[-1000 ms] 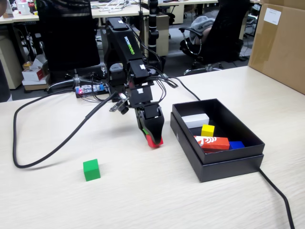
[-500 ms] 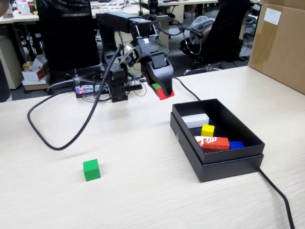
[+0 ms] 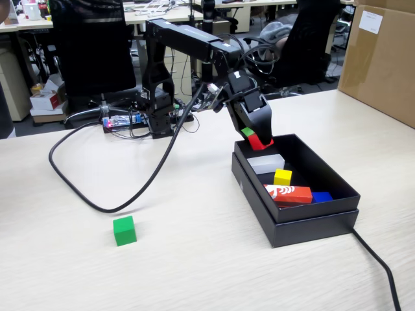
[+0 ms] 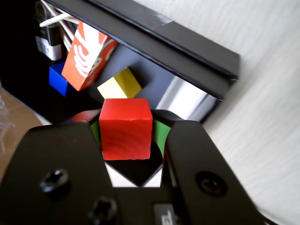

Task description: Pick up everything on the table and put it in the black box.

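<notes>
My gripper (image 3: 257,140) (image 4: 126,117) is shut on the red cube (image 4: 125,128) (image 3: 258,142), held in the air over the far-left corner of the black box (image 3: 295,223) (image 4: 187,51). Green pads (image 4: 161,132) press the cube's sides. Inside the box lies the yellow cube (image 3: 283,176) (image 4: 120,84). The green cube (image 3: 124,230) rests alone on the pale table (image 3: 194,259), far to the left of the box in the fixed view.
The box also holds a white block (image 3: 268,163), a red-and-white carton (image 3: 289,194) (image 4: 84,51) and a blue block (image 3: 321,196) (image 4: 58,79). A thick black cable (image 3: 97,194) loops across the table. A brown carton (image 3: 382,58) stands at the right.
The arm has lifted the red cube off the table and swung it right, from beside the box to over the box's left corner. The green cube has not moved.
</notes>
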Robot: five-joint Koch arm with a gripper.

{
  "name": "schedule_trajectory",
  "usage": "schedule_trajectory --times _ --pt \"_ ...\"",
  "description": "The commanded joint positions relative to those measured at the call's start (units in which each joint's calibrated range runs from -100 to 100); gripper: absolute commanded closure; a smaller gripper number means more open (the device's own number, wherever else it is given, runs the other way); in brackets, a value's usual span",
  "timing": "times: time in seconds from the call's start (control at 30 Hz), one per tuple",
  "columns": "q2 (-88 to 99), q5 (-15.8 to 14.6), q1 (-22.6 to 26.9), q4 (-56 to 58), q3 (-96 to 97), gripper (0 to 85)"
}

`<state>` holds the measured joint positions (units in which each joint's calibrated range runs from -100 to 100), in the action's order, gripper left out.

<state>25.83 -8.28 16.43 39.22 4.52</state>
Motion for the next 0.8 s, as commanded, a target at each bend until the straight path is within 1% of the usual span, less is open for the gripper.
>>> schedule_trajectory --times 0.0,0.07,0.1,0.23,0.33,0.47,0.5,0.53,0.67,0.77 --pt "0.4 -0.2 0.2 -5.0 -1.9 83.1" --pt "-0.1 -0.2 0.2 -5.8 0.1 80.9" --pt "-0.1 -0.2 0.3 -5.8 0.6 74.2" --pt "0.6 0.7 0.2 -5.8 1.8 62.0" --pt "2.1 2.0 0.2 -5.8 1.9 61.0" --pt "3.7 2.9 0.2 -5.8 1.9 61.0" --pt "4.2 3.7 0.2 -5.8 2.1 58.4" --pt "4.6 3.8 0.2 -5.8 2.3 57.7" --pt "7.7 5.9 0.0 -5.7 2.5 57.6" --pt "11.2 6.9 -0.4 -5.2 2.6 57.6"
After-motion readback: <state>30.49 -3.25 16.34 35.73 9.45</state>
